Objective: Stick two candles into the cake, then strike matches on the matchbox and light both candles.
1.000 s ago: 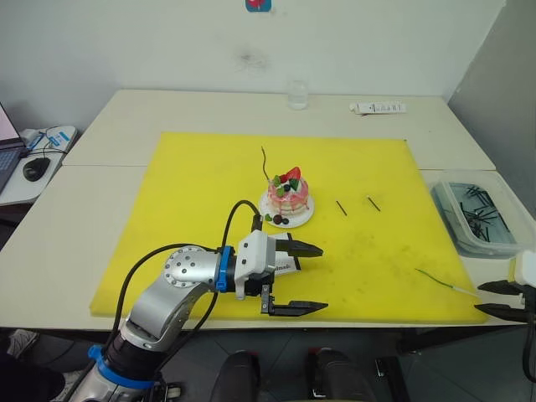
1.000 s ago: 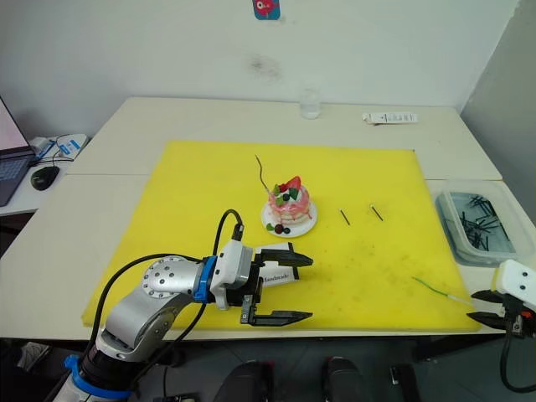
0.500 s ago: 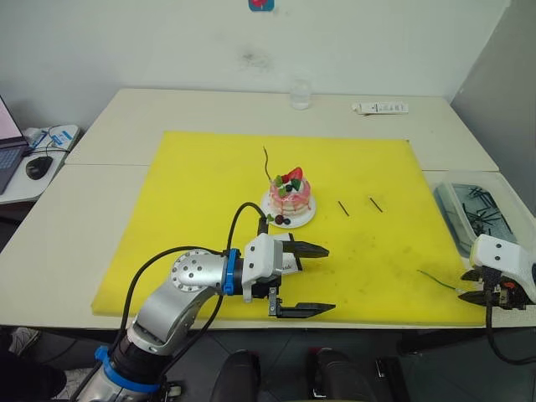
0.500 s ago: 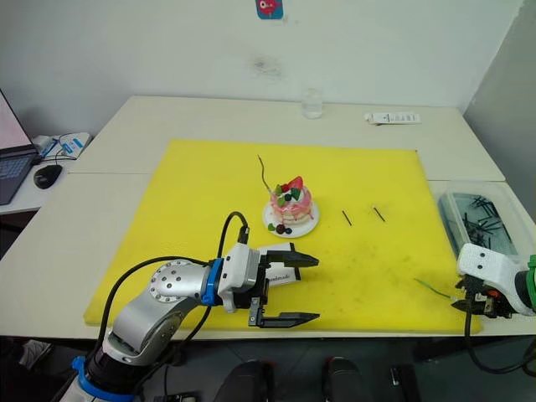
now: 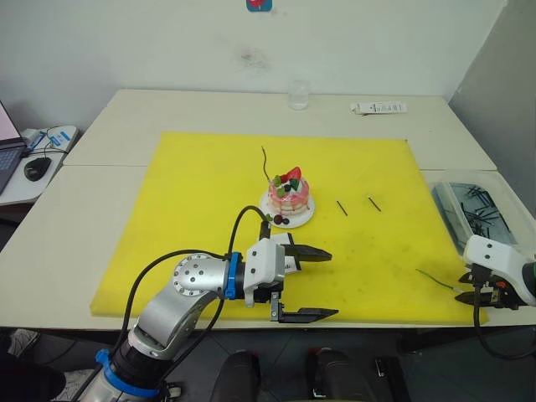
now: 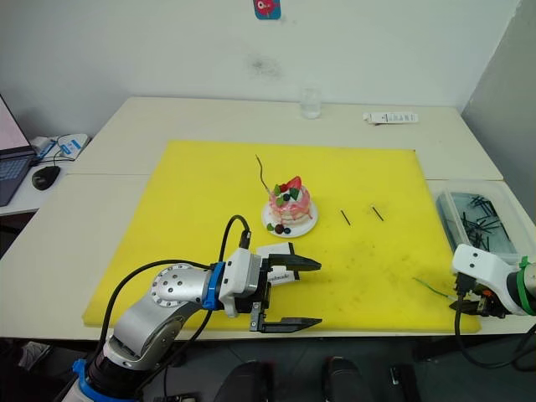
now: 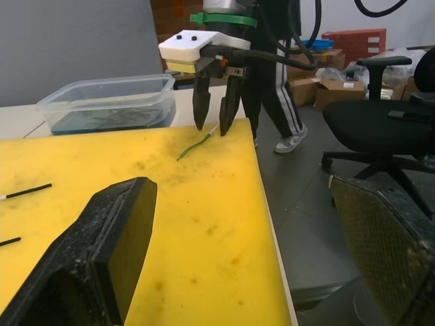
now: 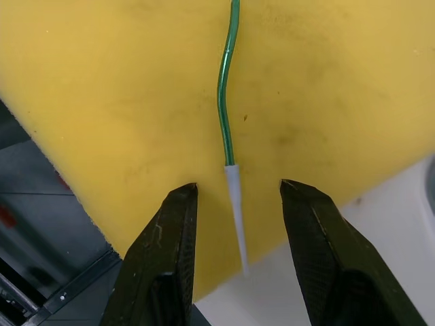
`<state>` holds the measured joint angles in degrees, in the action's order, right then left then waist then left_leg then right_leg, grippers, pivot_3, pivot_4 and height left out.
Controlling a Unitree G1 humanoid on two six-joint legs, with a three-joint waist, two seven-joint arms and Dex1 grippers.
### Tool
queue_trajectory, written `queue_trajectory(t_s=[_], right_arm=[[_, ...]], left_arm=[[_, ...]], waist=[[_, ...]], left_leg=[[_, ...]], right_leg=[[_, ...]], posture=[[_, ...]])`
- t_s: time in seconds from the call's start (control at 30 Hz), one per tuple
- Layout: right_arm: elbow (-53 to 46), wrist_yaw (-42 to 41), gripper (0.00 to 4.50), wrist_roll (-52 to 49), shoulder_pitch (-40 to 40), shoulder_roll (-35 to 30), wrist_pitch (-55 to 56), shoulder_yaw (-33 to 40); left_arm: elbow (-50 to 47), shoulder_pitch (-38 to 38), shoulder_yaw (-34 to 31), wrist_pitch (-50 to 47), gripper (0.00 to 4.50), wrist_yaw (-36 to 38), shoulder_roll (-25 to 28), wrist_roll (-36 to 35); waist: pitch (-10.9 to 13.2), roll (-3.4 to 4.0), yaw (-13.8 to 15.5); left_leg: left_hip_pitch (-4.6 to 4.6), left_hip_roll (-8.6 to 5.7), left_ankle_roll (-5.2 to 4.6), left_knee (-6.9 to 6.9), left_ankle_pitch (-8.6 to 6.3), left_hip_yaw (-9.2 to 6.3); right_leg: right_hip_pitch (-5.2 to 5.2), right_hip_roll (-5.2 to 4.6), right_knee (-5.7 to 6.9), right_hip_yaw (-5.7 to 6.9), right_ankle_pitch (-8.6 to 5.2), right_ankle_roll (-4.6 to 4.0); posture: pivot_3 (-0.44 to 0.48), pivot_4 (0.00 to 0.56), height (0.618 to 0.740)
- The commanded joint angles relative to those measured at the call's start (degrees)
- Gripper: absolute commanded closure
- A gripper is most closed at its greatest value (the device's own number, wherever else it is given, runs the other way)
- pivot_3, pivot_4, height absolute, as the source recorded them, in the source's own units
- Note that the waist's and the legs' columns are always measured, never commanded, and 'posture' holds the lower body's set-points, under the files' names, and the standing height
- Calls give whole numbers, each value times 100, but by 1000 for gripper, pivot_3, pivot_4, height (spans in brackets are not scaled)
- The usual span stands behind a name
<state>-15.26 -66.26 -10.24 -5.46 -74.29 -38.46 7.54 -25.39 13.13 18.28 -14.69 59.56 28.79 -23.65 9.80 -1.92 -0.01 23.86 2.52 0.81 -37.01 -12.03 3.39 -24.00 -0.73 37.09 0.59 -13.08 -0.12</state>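
I see my right gripper (image 8: 234,197) parted over the near right edge of the yellow mat (image 5: 201,184), its fingers (image 8: 166,265) straddling the pale end of a loose candle (image 8: 224,102) without touching it. The other candle (image 5: 265,164) stands in the cake (image 5: 289,194), which sits on its plate mid-mat. Two matches (image 5: 358,205) lie at three o'clock from the cake, apart from each other. My left gripper (image 5: 306,283) hangs wide open and empty at six o'clock from the cake. A clear tub (image 5: 477,213) rests on the bench (image 5: 109,126) beside the mat's right edge.
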Motion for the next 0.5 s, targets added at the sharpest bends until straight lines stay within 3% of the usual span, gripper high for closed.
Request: queue_trajectory(t_s=[0.03,0.2,0.3,0.43,0.5], right_arm=[[-184,1,2535,-28,141,-38,-30,-1],[-252,-18,2535,-6,48,-60,-34,-12],[-284,-10,3086,-16,75,-42,-57,-46],[-272,-12,4459,-16,54,-11,-13,-93],[-268,-20,4459,-16,77,-8,-9,-130]], left_arm=[[-192,90,55,103,0,5,-52,23],[-216,74,74,97,0,-12,-58,32],[-215,94,73,88,0,-9,-56,22],[-227,108,80,69,0,-19,-52,10],[-236,100,83,68,0,2,-34,0]], waist=[[0,0,0],[0,0,1],[0,0,1],[0,0,1],[0,0,1]], left_leg=[[0,0,0,0,0,0],[0,0,0,0,0,1],[0,0,0,0,0,0],[0,0,0,-1,0,0],[0,0,0,-1,0,1]], right_leg=[[0,0,0,0,0,0],[0,0,-1,0,0,0],[0,0,0,0,1,1],[0,0,1,0,1,1],[0,0,1,0,1,1]], posture=[[0,150,740],[0,150,740],[0,150,740],[0,150,740],[0,150,740]])
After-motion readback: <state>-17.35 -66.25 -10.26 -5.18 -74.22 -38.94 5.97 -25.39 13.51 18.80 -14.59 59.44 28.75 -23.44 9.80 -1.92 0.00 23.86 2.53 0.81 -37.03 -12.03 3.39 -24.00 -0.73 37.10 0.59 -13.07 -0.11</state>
